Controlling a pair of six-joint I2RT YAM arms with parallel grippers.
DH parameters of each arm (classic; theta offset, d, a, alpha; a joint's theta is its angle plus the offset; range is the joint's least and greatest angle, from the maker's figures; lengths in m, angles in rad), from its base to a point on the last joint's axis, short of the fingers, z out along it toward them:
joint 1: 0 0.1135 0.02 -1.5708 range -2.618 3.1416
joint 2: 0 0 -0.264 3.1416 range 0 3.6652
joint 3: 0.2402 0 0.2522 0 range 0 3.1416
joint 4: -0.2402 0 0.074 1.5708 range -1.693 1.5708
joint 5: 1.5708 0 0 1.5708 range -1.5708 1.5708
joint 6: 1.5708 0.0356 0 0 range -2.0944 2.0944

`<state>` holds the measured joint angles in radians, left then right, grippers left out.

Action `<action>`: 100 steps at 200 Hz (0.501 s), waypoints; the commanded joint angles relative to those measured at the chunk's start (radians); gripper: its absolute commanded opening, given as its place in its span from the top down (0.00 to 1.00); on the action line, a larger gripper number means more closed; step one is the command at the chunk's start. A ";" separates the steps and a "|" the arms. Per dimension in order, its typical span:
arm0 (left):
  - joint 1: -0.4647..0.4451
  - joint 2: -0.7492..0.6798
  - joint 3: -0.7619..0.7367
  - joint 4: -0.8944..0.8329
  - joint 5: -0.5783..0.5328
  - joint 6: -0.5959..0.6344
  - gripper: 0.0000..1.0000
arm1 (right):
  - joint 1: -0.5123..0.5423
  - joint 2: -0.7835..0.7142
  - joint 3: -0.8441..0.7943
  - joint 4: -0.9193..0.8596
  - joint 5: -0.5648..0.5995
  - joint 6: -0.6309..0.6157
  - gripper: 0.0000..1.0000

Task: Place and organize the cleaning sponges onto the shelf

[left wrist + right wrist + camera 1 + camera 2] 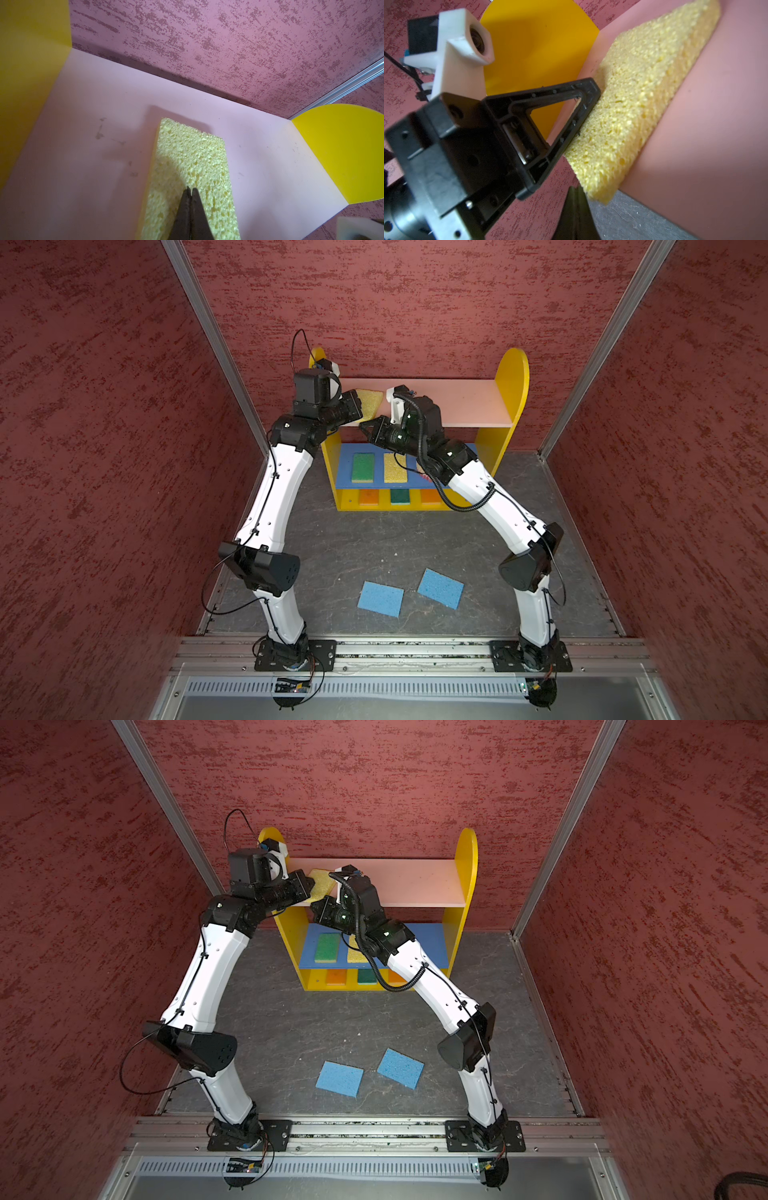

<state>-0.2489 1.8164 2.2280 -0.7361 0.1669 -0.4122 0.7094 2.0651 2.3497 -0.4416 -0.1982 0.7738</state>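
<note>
A yellow sponge [370,399] [187,158] lies on the left part of the shelf's pink top board [457,406], with its near corner hanging over the front edge [600,197]. My left gripper [353,406] [191,189] is shut and rests against this sponge without clamping it. The right gripper [361,423] [576,188] is also shut, its tips just beside the overhanging corner. Two blue sponges [380,598] [440,588] lie flat on the grey floor in front. In both top views the shelf [465,857] stands against the back wall.
On the blue middle board [344,472] lie a green sponge [363,467] and a yellow one [395,467]. The bottom tier holds an orange [369,497], a dark green [400,496] and another orange sponge [430,495]. My right arm covers the middle board's right part. Red walls close in on three sides.
</note>
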 commanded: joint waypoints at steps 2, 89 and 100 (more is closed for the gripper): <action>-0.003 -0.018 -0.059 -0.004 0.007 0.003 0.96 | -0.012 0.023 0.034 0.008 0.015 0.006 1.00; 0.002 -0.036 -0.065 0.015 0.011 0.000 0.80 | -0.044 0.053 0.057 0.004 0.011 0.028 1.00; 0.003 -0.041 -0.068 0.017 0.011 -0.002 0.80 | -0.045 0.050 0.057 0.006 0.008 0.029 1.00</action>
<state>-0.2493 1.7966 2.1876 -0.6827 0.1814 -0.4179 0.6941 2.0953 2.3772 -0.4488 -0.2165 0.7895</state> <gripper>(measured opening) 0.198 0.041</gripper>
